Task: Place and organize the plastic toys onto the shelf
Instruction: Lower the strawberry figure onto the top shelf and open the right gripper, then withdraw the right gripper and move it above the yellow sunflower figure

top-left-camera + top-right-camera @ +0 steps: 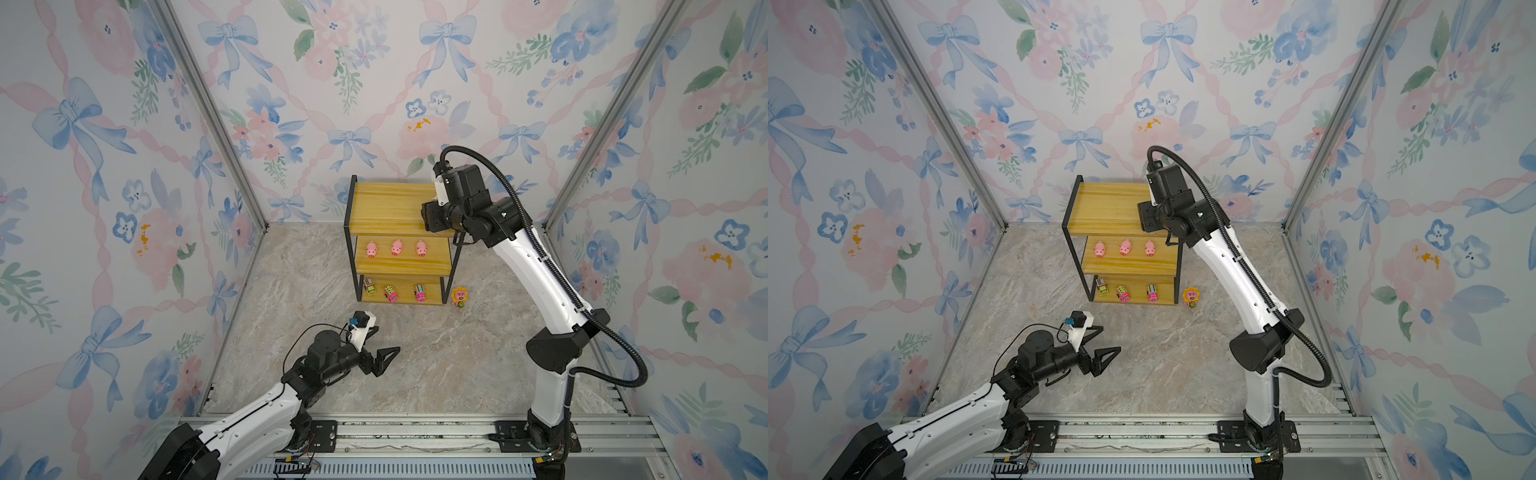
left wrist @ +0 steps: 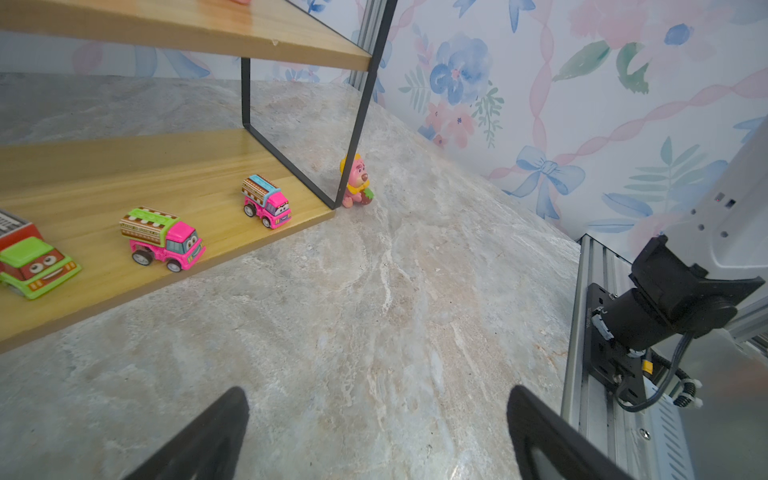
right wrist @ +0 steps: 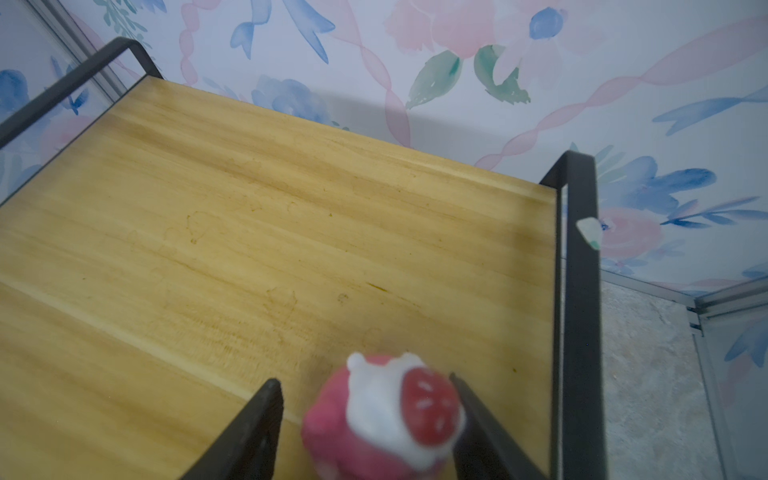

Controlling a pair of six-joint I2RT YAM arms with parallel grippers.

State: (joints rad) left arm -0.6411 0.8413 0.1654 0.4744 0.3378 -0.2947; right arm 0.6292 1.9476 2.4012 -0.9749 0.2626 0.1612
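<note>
My right pincer [image 3: 362, 377] stood parted around the pink bear [image 3: 386, 419] on the shelf [image 3: 249, 232] top board, one finger [image 3: 266, 415] clear of it. My left pincer [image 2: 376, 387] gaped empty above the desk [image 2: 374, 311]. The sunflower bear [image 1: 459, 296] sat on the desk, just beside the shelf's bottom board.

three pink pigs [image 1: 397, 247], three toy trucks [image 1: 390, 293], two bear figurines [image 1: 459, 296], one shelf [image 1: 386, 203]
</note>
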